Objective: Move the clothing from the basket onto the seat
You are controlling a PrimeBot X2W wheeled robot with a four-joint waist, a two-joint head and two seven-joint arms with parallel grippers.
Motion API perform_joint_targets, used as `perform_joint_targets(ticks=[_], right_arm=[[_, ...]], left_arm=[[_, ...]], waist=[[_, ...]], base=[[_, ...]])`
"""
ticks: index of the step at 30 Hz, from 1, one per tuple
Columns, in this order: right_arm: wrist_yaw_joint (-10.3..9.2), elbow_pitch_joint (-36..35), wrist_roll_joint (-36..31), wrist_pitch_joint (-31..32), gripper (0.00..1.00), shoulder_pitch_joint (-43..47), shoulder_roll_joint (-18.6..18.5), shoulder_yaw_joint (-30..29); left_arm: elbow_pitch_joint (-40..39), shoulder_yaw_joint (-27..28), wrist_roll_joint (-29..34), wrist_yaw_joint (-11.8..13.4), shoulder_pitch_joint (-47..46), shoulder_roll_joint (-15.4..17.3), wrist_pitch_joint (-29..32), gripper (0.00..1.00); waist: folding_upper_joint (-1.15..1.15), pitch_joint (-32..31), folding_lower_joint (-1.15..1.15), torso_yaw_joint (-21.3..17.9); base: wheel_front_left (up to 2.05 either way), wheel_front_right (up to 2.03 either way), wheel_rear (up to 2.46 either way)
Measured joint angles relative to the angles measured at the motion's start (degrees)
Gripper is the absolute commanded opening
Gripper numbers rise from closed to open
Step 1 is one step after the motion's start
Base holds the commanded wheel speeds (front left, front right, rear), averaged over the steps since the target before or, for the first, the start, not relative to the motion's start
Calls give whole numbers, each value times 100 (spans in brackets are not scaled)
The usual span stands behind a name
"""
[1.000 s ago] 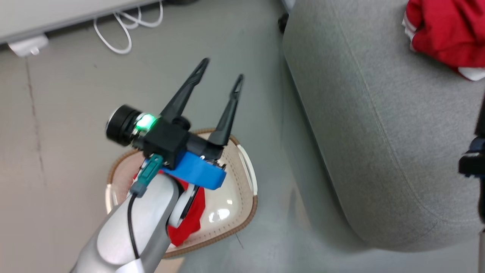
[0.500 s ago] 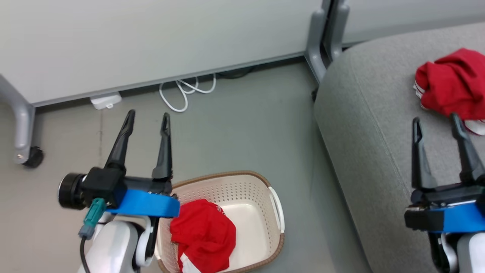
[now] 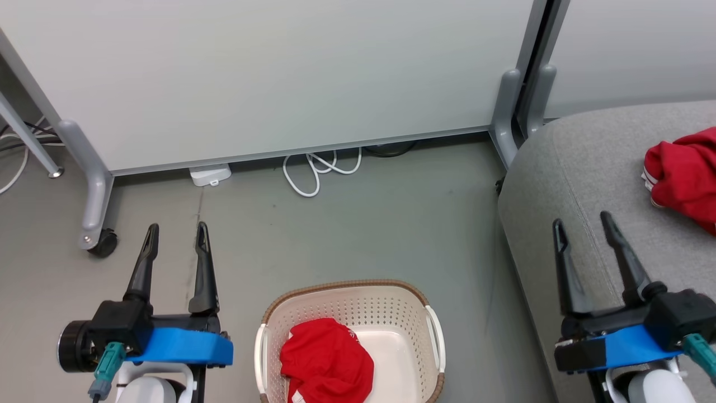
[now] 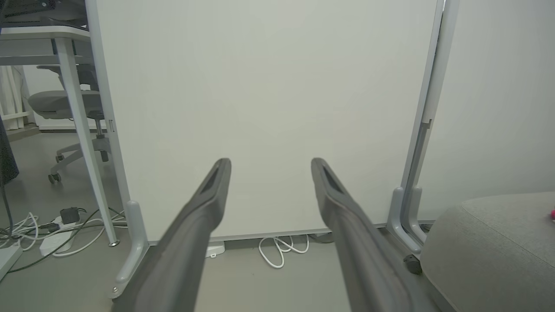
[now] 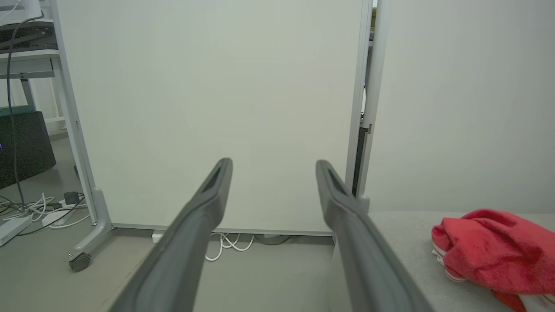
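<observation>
Down front, the left gripper [image 3: 177,229] and right gripper [image 3: 582,219] both hang with fingers spread wide and nothing between them, and between the two sits the basket [image 3: 341,284] on the floor [image 3: 391,224], one red garment [image 3: 324,364] bunched inside. Further out, the other garment [image 3: 682,173] is already lying on the seat [image 3: 582,162], so I'd call it half done, one piece left to carry across. Beyond, a white cable [image 3: 313,173] under the partition panel [image 3: 279,84].
</observation>
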Motion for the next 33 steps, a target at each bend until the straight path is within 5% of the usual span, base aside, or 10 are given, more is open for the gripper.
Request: perform_joint_targets(ticks=[15,33], right_arm=[[0,591,15,0,100,160,105,90],[0,845,144,0,100,175,115,157]], left_arm=[[-34,493,369,-368,287,-302,0,100],[21,568,452,-477,394,-342,0,100]], waist=[[0,-47,1,211],[0,-80,2,237]], base=[[0,0,0],[0,0,0]])
